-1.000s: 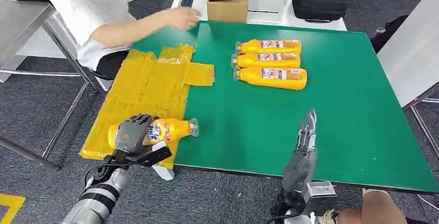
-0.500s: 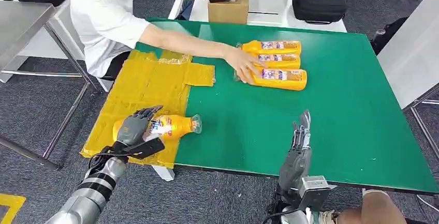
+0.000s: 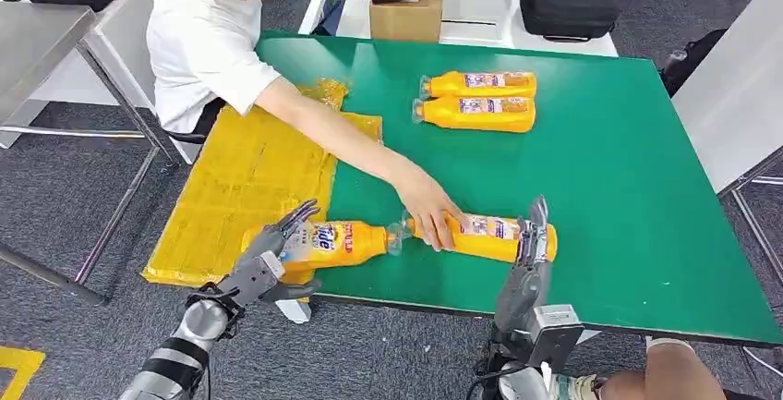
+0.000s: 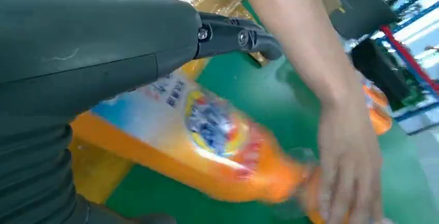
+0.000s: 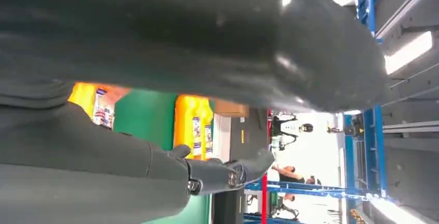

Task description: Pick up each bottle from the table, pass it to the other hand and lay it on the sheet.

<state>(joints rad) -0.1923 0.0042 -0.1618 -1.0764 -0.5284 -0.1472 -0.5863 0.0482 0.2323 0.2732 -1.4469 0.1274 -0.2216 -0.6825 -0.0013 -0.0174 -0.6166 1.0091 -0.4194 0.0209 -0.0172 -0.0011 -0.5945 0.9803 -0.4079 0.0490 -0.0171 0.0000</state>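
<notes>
Orange bottle lies half on the yellow sheet, just past the left robot hand, whose fingers are spread and holding nothing. The right robot hand is flat and empty, beside a bottle a person's hand sets near for picking.

Grey carpet floor, steel side table.

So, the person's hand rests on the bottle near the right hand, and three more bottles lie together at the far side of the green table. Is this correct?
Not quite. In the head view, two bottles lie together at the far side of the green table, not three. The rest holds: the person's hand rests on the bottle near the right hand.
</notes>
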